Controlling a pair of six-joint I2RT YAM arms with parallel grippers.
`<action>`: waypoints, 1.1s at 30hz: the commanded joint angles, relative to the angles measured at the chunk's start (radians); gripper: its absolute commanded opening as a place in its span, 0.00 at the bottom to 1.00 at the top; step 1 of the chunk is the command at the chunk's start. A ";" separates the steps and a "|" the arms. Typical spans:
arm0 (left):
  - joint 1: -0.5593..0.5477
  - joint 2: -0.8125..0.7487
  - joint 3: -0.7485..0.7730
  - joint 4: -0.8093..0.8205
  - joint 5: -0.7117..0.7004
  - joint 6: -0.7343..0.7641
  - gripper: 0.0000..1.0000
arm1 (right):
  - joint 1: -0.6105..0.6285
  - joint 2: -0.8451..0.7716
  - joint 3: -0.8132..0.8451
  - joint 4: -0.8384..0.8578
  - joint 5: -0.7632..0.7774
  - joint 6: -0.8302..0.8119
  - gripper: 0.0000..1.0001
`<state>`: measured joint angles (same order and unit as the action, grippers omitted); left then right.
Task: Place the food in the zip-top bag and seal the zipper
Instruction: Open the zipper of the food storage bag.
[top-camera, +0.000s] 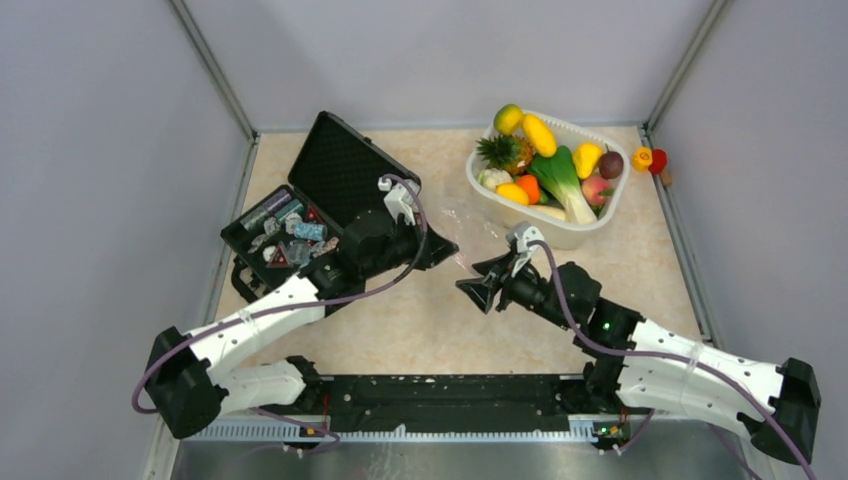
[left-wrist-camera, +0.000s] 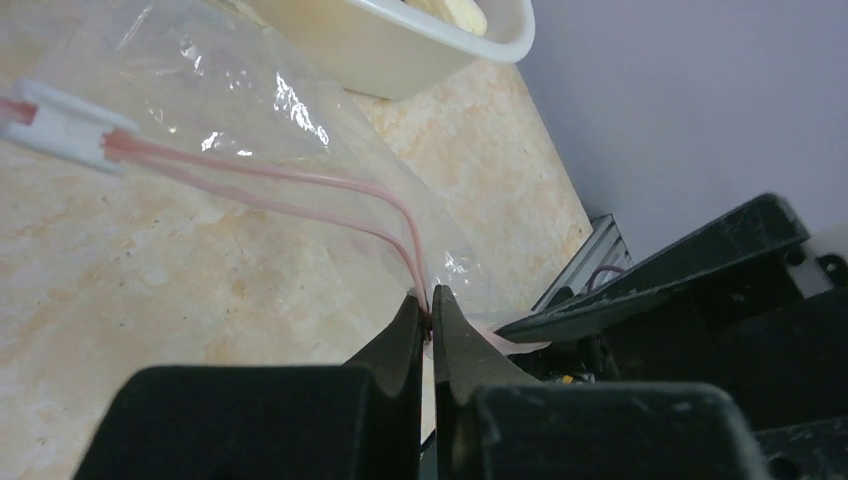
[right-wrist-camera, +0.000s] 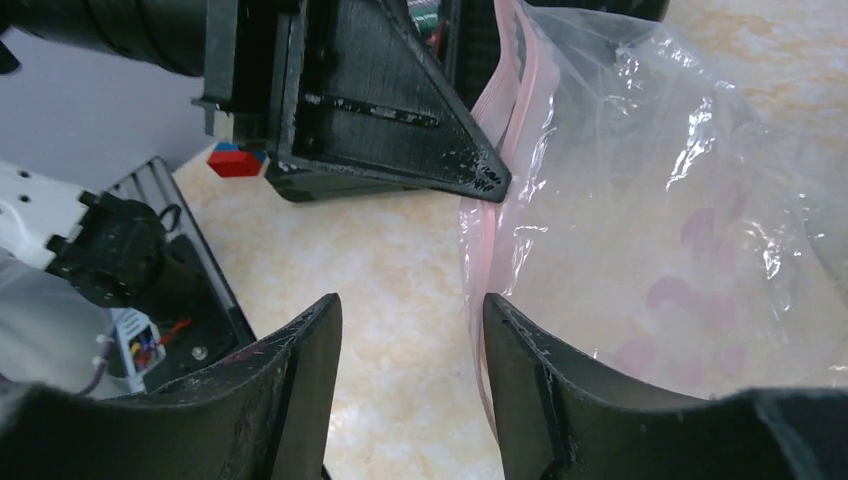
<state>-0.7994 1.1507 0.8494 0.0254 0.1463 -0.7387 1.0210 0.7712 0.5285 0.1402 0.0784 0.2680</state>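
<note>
The zip-top bag (left-wrist-camera: 230, 95) hangs crinkled and see-through in the air between the two arms, with nothing inside that I can see. My left gripper (left-wrist-camera: 431, 312) is shut on the pink zipper (left-wrist-camera: 300, 178) at one end; a white slider (left-wrist-camera: 60, 125) sits at the other. My right gripper (right-wrist-camera: 410, 310) stands open just before the bag (right-wrist-camera: 650, 210), with the pink mouth edge (right-wrist-camera: 478, 330) against its right finger. The food stays in the white tub (top-camera: 590, 228): pineapple (top-camera: 507, 152), yellow mango (top-camera: 538, 134), green stalk (top-camera: 560, 180), plum (top-camera: 611, 164).
An open black case (top-camera: 345, 165) with several small items (top-camera: 285, 232) stands at the left, close behind my left arm. An orange piece and a red piece (top-camera: 648, 159) lie by the right wall outside the tub. Grey walls close in three sides.
</note>
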 joint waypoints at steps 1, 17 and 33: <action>0.003 -0.094 -0.049 0.090 0.039 0.122 0.00 | -0.002 -0.066 0.019 0.038 -0.006 0.063 0.53; 0.001 -0.192 -0.153 0.123 0.189 0.226 0.00 | -0.240 0.151 0.263 -0.015 -0.260 0.236 0.44; 0.001 -0.192 -0.138 0.116 0.178 0.222 0.00 | -0.028 0.285 0.411 -0.198 0.086 0.042 0.36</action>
<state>-0.7994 0.9649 0.6880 0.0879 0.3214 -0.5251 0.9649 1.0336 0.8692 -0.0326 0.0990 0.3603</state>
